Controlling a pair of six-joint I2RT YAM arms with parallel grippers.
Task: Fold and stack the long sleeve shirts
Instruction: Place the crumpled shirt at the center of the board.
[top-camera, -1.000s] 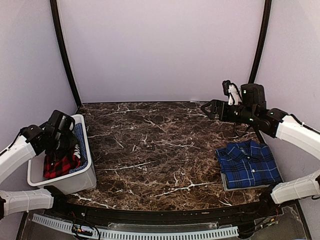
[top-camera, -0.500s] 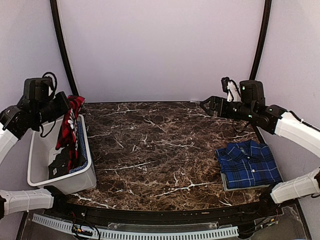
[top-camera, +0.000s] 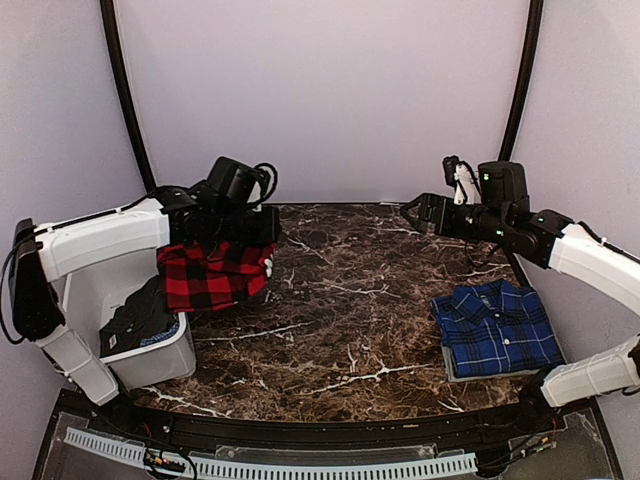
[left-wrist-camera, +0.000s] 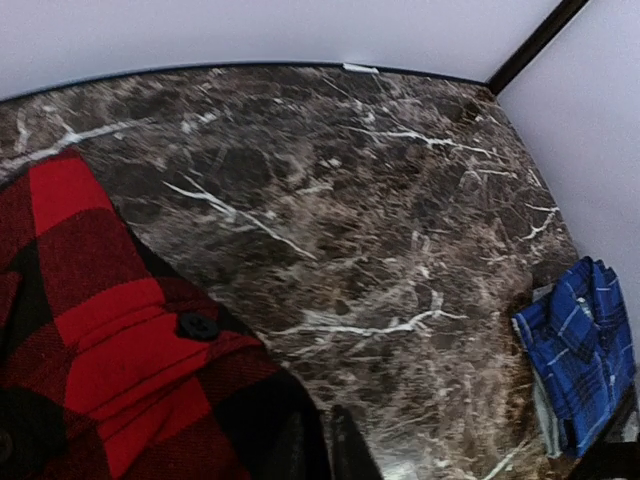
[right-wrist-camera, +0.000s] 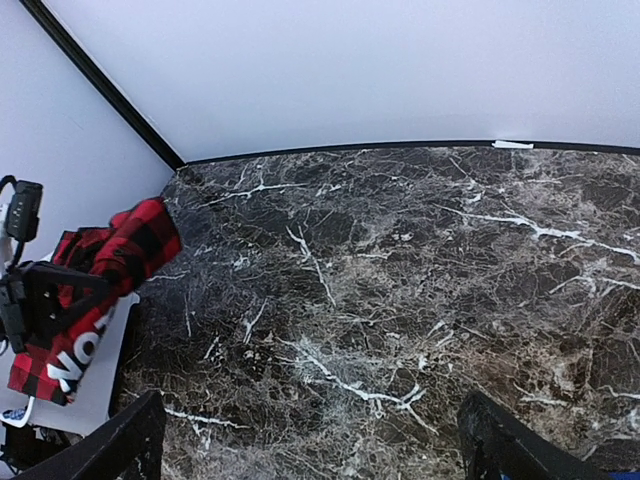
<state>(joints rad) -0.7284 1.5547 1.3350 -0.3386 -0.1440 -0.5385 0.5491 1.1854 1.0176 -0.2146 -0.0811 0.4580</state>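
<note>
Left gripper (top-camera: 258, 236) pinches the red-and-black flannel shirt (top-camera: 212, 277), which hangs bunched below it at the marble table's (top-camera: 340, 300) left side. Right gripper (top-camera: 410, 213), fingers spread and empty, hovers well apart, nearer the folded blue plaid shirt (top-camera: 497, 328).

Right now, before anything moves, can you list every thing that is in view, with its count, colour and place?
red-and-black shirt: one, red and black checks, hanging from the left gripper over the table's left side, beside the bin
blue plaid shirt: one, blue and navy, folded on the table's near right
bin: one, white, near left corner
dark clothing: count unclear, black, inside the bin
table: one, dark brown marble
left gripper: one, shut on the red-and-black shirt
right gripper: one, black, open, empty, raised over the far right
</note>
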